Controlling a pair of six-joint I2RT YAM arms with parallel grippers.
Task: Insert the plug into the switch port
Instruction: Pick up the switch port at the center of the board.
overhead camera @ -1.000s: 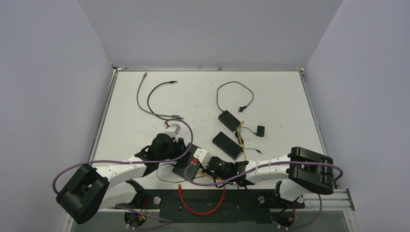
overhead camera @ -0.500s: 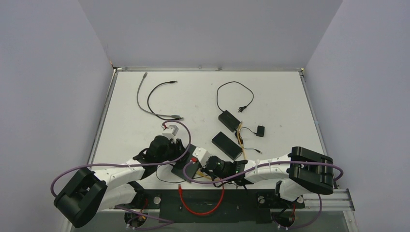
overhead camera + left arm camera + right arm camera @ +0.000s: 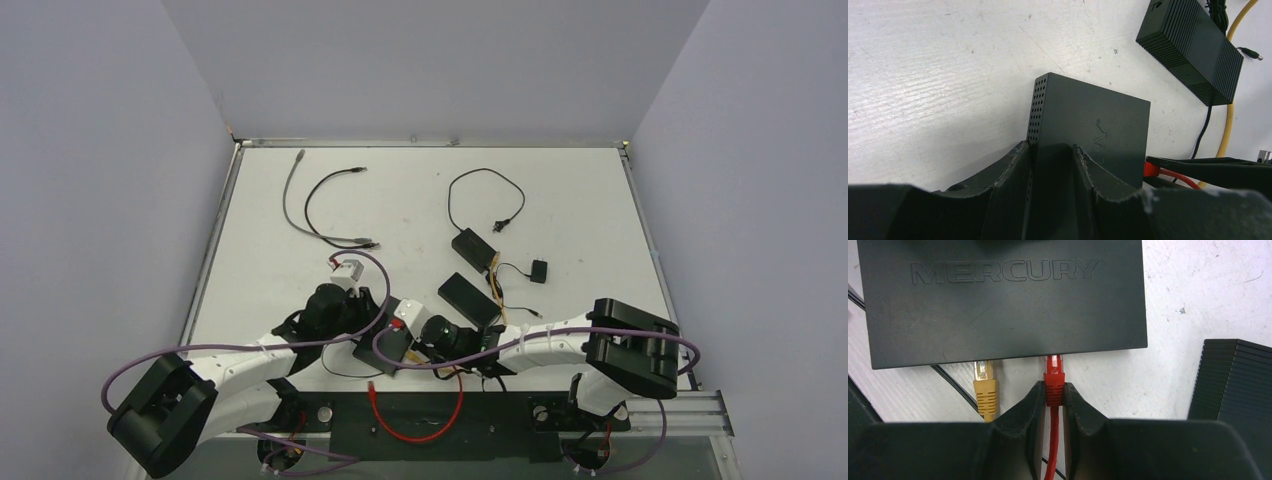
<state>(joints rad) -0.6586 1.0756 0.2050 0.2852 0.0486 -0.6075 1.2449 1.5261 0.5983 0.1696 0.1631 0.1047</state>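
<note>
Reaching low, right gripper (image 3: 1054, 405) pinches red plug (image 3: 1053, 377) at switch (image 3: 998, 300); left gripper (image 3: 1050, 165) seemingly clamps switch.

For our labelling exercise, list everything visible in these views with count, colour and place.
switch: one, black, near edge, centre
red plug: one, red, at the switch's port edge
yellow plug: one, yellow, beside the red plug
power bricks: two, black, mid-table
small adapter: one, black, right of the bricks
loose cables: several, grey and black, far half
table: one, white
left arm: white and black, jaws around the switch
right arm: white and black, jaws shut on the red plug
</note>
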